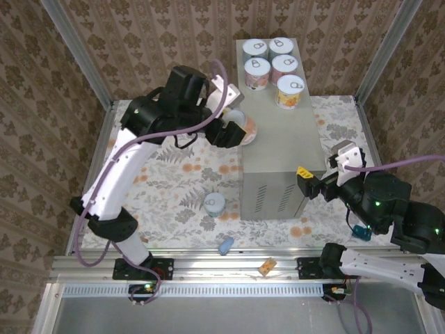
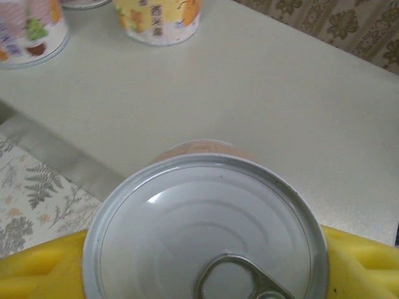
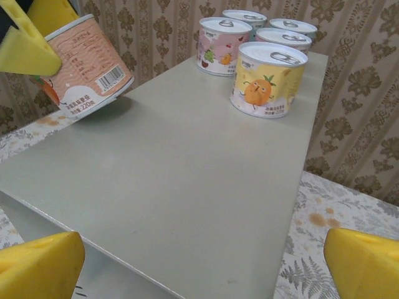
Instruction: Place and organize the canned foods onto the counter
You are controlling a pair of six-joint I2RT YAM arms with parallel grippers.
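We're gripping a tilted peach can [image 3: 84, 65] in the left end effector [image 1: 235, 131] above the left edge of the bench [image 1: 281, 149], right end effector [image 1: 311, 184] gaping wide.

Lab test cell: aluminium frame [image 1: 208, 266], patterned backdrop [image 1: 139, 35].

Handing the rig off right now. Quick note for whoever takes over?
Left hand: shut on a pink-orange can, tilted at the counter's left edge, not yet set upright.
Right hand: open, holding nothing, by the counter's near right corner.
Done: five cans standing grouped at the counter's far end.
Left: stand the held can by that group, then fetch the light blue can on the floral floor near the counter's near left corner.
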